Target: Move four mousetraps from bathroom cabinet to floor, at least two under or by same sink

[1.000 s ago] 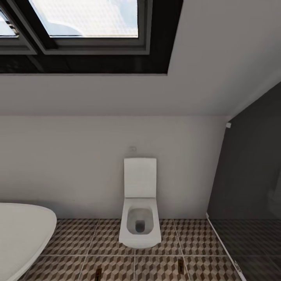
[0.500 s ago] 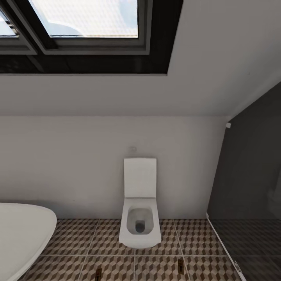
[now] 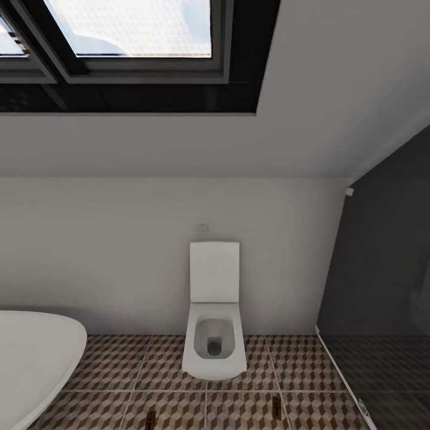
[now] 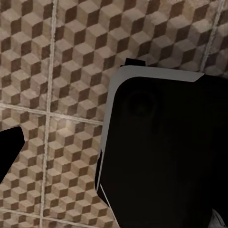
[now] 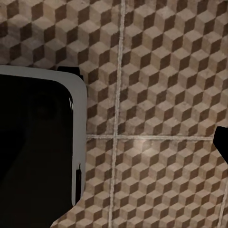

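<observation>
Mousetraps, or what may be two of them, show as small dark upright slivers (image 3: 150, 419) and (image 3: 276, 407) on the bathroom floor (image 3: 119, 370) at the near edge of the head view, too small to be sure. Beyond them a white toilet (image 3: 214, 334) stands against the far wall under a skylight (image 3: 128, 36), with a rounded white bathtub (image 3: 30, 358) at the floor's left edge and a dark glass panel (image 3: 382, 286) on the right. Both wrist views look down on cube-patterned tiles beside a dark, pale-rimmed robot body (image 4: 161, 152); I cannot tell whether either arm's fingers are spread or pressed together.

Matt cube-patterned tiles cover the bathroom floor (image 3: 167, 370); the toilet (image 3: 214, 334) looks smooth white ceramic.
</observation>
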Robot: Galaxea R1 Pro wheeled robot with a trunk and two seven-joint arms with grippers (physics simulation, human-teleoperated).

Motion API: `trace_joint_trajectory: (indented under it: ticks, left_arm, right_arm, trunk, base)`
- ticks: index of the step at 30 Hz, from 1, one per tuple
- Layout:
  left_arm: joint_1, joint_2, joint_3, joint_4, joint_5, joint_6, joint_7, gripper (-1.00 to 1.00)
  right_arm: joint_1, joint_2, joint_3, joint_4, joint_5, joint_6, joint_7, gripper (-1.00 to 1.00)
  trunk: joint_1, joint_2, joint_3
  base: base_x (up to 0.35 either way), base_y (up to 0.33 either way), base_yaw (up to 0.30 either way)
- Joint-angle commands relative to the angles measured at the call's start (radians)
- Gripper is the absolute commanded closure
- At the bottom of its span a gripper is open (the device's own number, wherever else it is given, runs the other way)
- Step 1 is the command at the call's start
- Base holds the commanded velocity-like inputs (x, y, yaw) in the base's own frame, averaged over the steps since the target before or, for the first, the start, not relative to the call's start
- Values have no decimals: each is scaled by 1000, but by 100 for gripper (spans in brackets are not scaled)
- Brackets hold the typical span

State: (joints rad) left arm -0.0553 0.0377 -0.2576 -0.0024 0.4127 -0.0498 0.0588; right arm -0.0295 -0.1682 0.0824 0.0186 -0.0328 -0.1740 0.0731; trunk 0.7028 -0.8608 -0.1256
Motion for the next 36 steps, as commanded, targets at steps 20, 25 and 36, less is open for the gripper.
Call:
trace_joint_trajectory:
  ticks: [20,25,36]
  left_arm:
    - [0,2,-13,-10,-1,7,6,-100]
    - [0,0,-12,-13,1,8,4,-100]
    - [0,-13,-13,-20,-2,8,8,-100]
  right_arm:
    - [-2,7,10,-3,-4,3,-4,-100]
    - [-2,7,10,-3,1,0,-7,-100]
    - [-1,16,11,-5,3,-6,-10,-100]
  trunk:
    - [0,-1,-2]
    - [0,-1,-2]
    - [0,-1,-2]
  base:
    - [0,0,0]
    - [0,0,0]
    - [0,0,0]
